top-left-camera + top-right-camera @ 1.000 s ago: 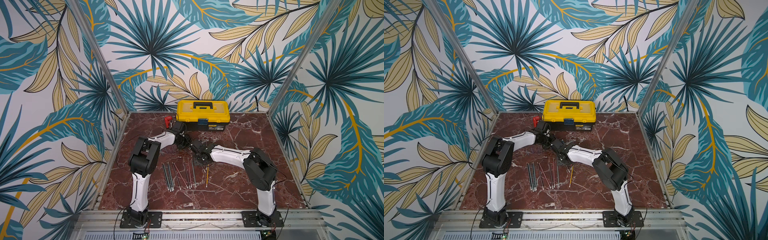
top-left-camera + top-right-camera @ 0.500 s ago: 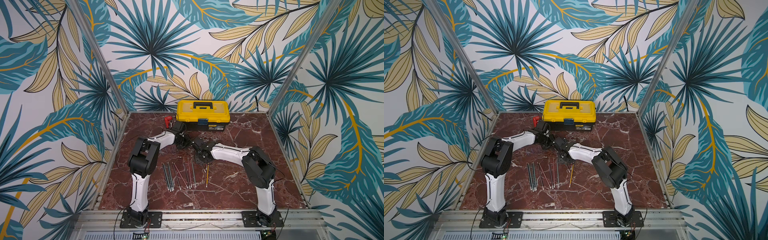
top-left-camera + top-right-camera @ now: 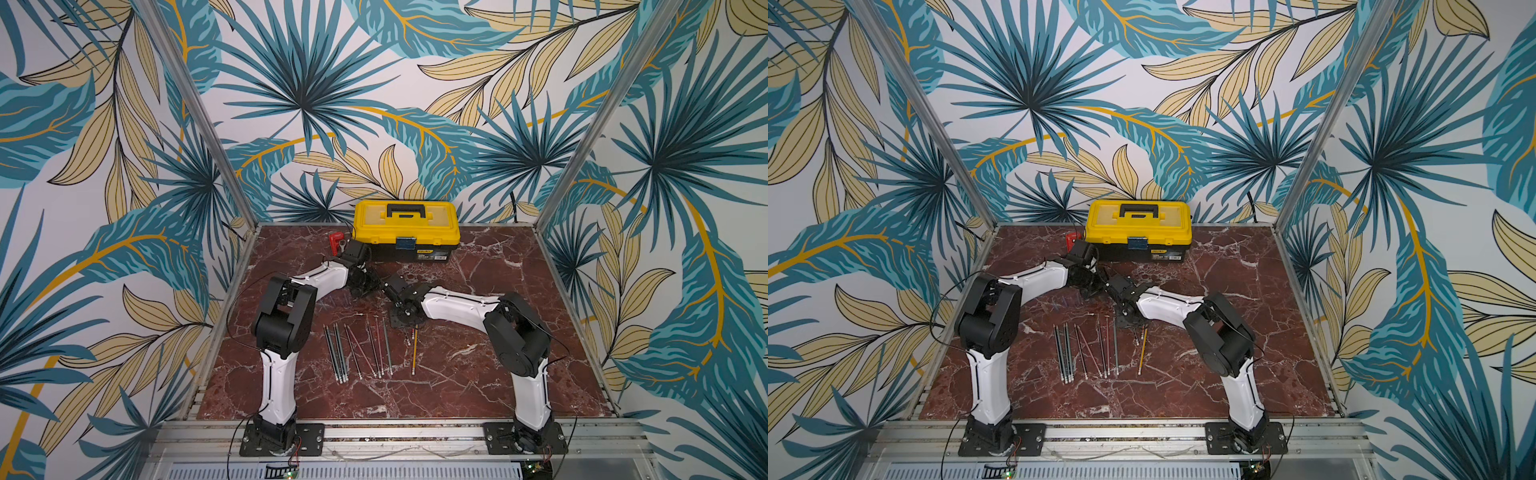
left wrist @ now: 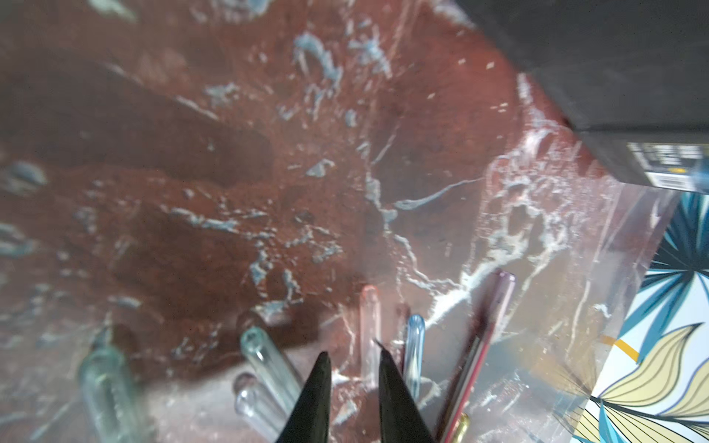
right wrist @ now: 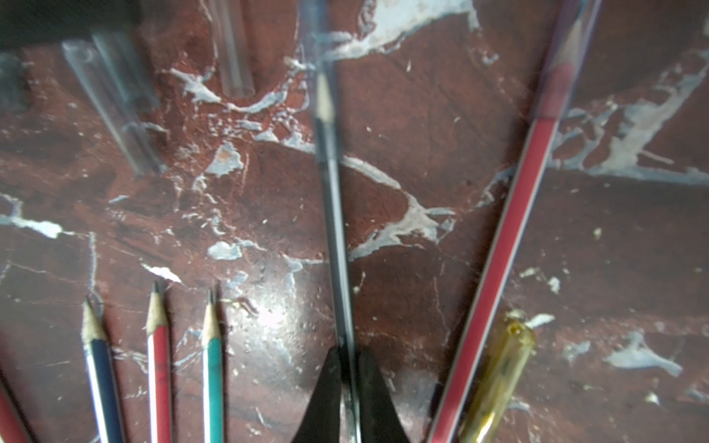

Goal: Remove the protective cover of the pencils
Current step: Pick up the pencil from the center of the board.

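Yellow toolbox (image 3: pixel 406 226) with black handle, black base and blue front latch, lid closed, at the back of the red marble tabletop (image 3: pixel 498 291), close to the back wall; seen in both top views (image 3: pixel 1138 224). Small red object (image 3: pixel 336 240) just beside its left end, too small to identify. Tropical-leaf wallpaper (image 3: pixel 291 83) on three sides. Aluminium posts (image 3: pixel 199 112) at the back corners. Metal rail (image 3: pixel 399 432) along the front edge.
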Robot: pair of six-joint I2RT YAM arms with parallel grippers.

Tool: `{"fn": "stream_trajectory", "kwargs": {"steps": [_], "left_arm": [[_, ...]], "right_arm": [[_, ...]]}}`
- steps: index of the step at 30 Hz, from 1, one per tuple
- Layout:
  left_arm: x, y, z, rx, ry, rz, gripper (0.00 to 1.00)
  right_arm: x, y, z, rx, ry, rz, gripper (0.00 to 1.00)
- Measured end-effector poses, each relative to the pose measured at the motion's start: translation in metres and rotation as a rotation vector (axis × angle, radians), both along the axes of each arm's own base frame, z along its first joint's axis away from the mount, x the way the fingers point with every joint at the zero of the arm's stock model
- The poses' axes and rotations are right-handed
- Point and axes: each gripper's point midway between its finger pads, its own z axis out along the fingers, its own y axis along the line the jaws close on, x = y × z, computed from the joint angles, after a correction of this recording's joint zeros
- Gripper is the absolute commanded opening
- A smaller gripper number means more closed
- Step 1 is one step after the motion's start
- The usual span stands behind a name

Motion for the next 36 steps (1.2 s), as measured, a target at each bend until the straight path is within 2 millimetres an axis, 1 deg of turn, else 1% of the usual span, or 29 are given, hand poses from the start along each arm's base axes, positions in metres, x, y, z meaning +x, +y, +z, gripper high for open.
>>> {"fn": "stream_trajectory", "kwargs": {"steps": [5,7,11,14,22,25,29,36], "left_arm": [[0.005,-0.002,0.029,-0.028,-0.076,-0.001,0.25],[0.006,-0.002,0.036,-0.039,-0.102,-0.001,0.25],[0.002,-0.003,0.034,-0.058,-0.113,-0.007,0.25],[0.0,-0.005,0.031,-0.073,-0.113,-0.014,0.25],[0.004,-0.013,0.035,-0.119,-0.154,-0.032,0.25],[0.003,-0.014,0.034,-0.131,-0.155,-0.037,0.25],[0.002,-0.016,0.034,-0.146,-0.155,-0.043,0.25],[0.002,-0.018,0.043,-0.168,-0.185,-0.042,0.25]], "right_arm": [[-0.001,0.001,0.0,0.007,0.004,0.003,0.07],[-0.001,0.002,0.0,0.011,0.006,0.002,0.06],[-0.003,0.004,0.002,0.026,0.013,0.003,0.06],[-0.007,0.003,0.008,0.047,0.012,0.005,0.05],[-0.01,0.009,0.05,0.161,-0.047,0.01,0.05],[-0.011,0.013,0.059,0.198,-0.06,0.016,0.05],[-0.01,0.016,0.062,0.222,-0.066,0.019,0.05],[-0.01,0.021,0.064,0.246,-0.064,0.024,0.05]]}}
